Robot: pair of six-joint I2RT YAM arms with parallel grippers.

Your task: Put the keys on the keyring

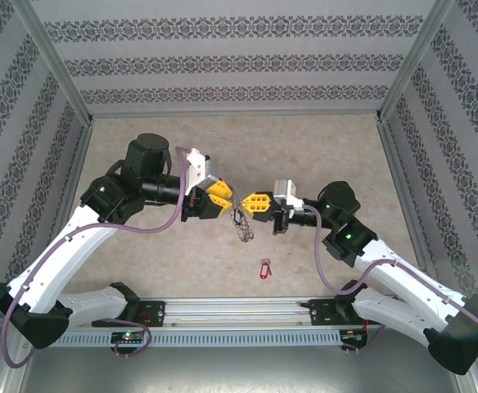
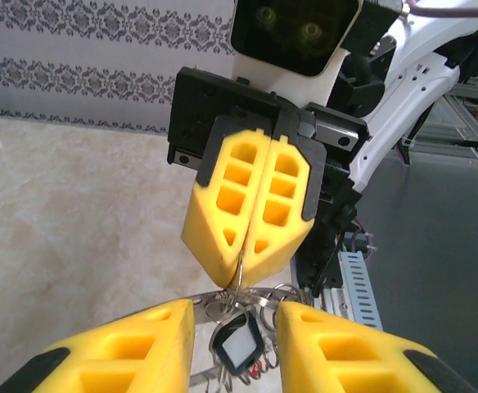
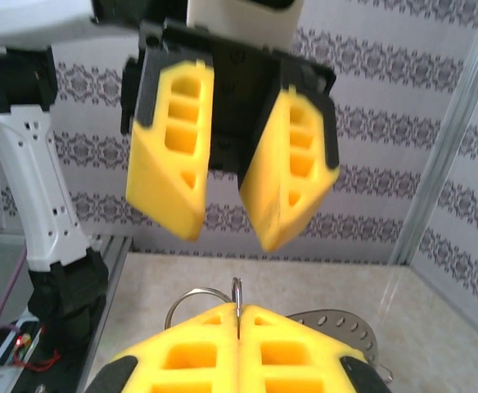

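The keys, a small red tag point(image 1: 263, 268), lie on the table in front of both grippers, apart from them. The keyring point(image 1: 243, 228), a flat grey perforated ring point(image 3: 337, 322) carrying several small wire rings, hangs in the air between the arms. My right gripper point(image 1: 249, 202) is shut on one thin wire ring point(image 3: 236, 293) of that bunch. My left gripper point(image 1: 229, 199) faces it with its jaws open; in the left wrist view the left gripper point(image 2: 235, 327) straddles the hanging rings and a black tag point(image 2: 239, 344) without pinching them.
An aluminium rail point(image 1: 239, 315) with the arm bases runs along the near edge. Patterned walls point(image 1: 223, 61) close in the back and both sides. The marbled tabletop point(image 1: 304, 147) lies open behind the grippers.
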